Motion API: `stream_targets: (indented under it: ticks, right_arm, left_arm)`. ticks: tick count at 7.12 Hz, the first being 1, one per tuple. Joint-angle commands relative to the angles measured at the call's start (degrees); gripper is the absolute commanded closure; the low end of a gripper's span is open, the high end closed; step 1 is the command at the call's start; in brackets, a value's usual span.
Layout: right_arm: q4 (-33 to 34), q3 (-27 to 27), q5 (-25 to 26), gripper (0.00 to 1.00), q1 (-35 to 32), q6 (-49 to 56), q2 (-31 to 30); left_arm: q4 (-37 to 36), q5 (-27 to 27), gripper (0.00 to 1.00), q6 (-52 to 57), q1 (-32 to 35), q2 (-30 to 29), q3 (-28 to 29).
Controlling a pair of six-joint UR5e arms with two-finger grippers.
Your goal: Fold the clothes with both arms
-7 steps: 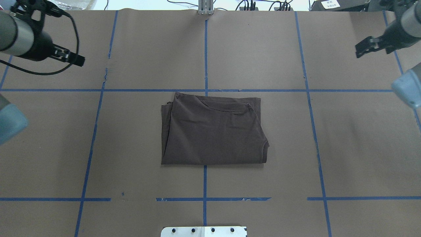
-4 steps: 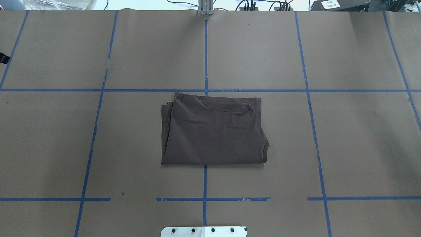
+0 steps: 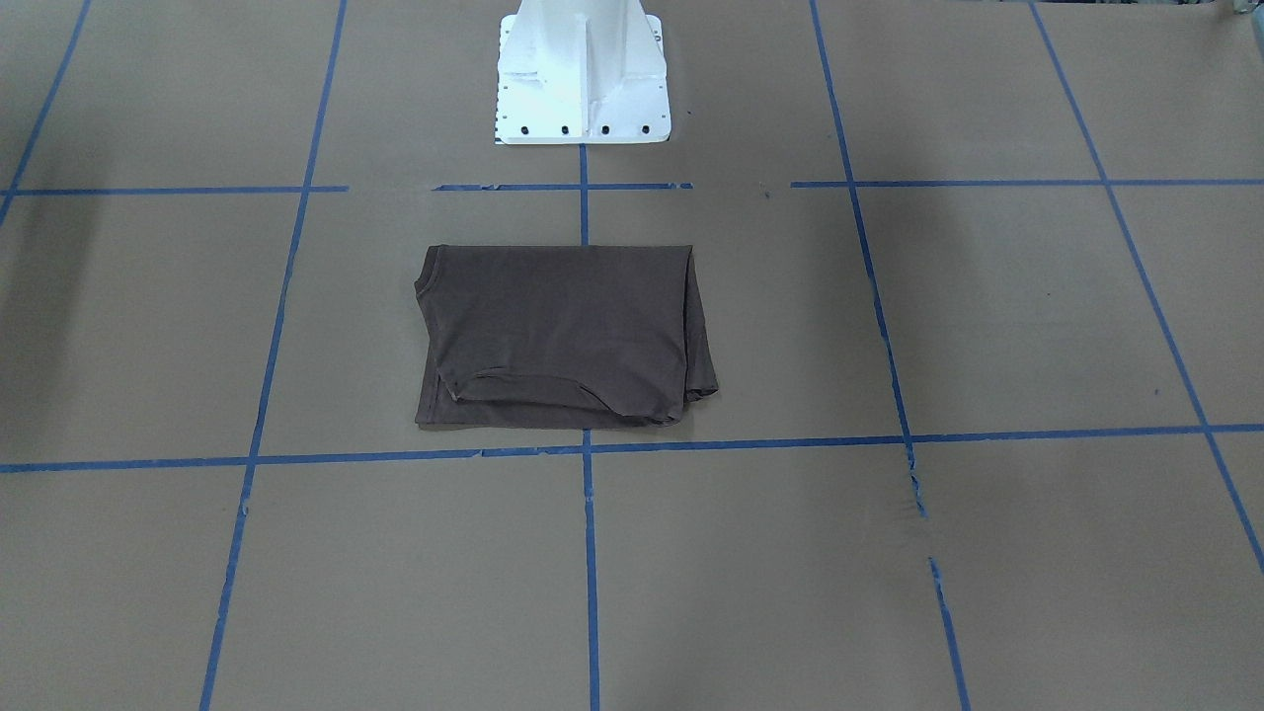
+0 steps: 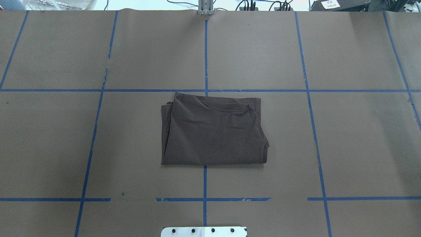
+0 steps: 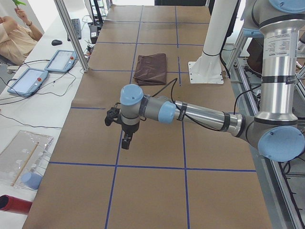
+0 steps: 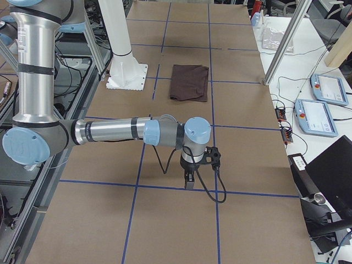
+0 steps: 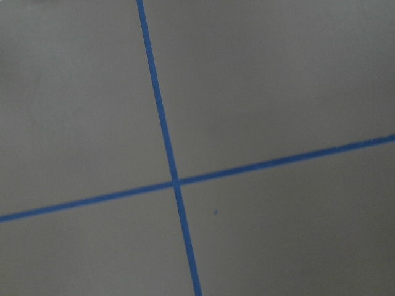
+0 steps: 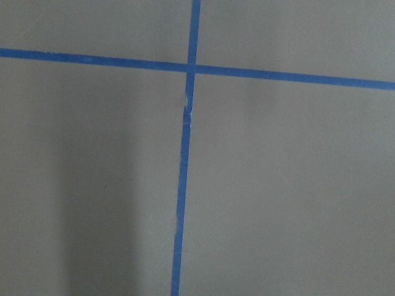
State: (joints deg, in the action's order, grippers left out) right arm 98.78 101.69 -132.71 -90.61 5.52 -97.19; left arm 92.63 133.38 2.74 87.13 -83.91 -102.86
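While the folded shirt (image 4: 212, 131) lies on the counter (image 4: 361, 148) | left arm (image 5: 205, 116) and right arm (image 6: 110, 131) hover well apart from it | jaws: cannot tell whether open or closed.

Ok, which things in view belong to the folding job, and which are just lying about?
Job: brown T-shirt, lying folded; left gripper and right gripper, both well away from it.

Lying about: white pedestal base; teach pendant; keyboard; red cylinder.
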Motion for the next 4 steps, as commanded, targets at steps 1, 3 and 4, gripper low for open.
stream_targets:
  ticks: [1,3,4]
  right_arm:
    - [-0.6,-0.61,-1.32,0.0,-0.44,0.19,-0.8]
    - [-0.52,-0.53,-1.5,0.0,-0.35,1.07,-0.89]
    - [-0.6,-0.62,-1.41,0.0,-0.35,0.98,-0.72]
  left_arm:
    - [-0.43,2.41,0.0,4.12,1.55,4.63,3.35]
    - [0.7,-0.21,0.0,4.21,1.29,2.63,4.24]
    - [2.62,-0.49,0.0,4.38,1.2,1.66,6.25]
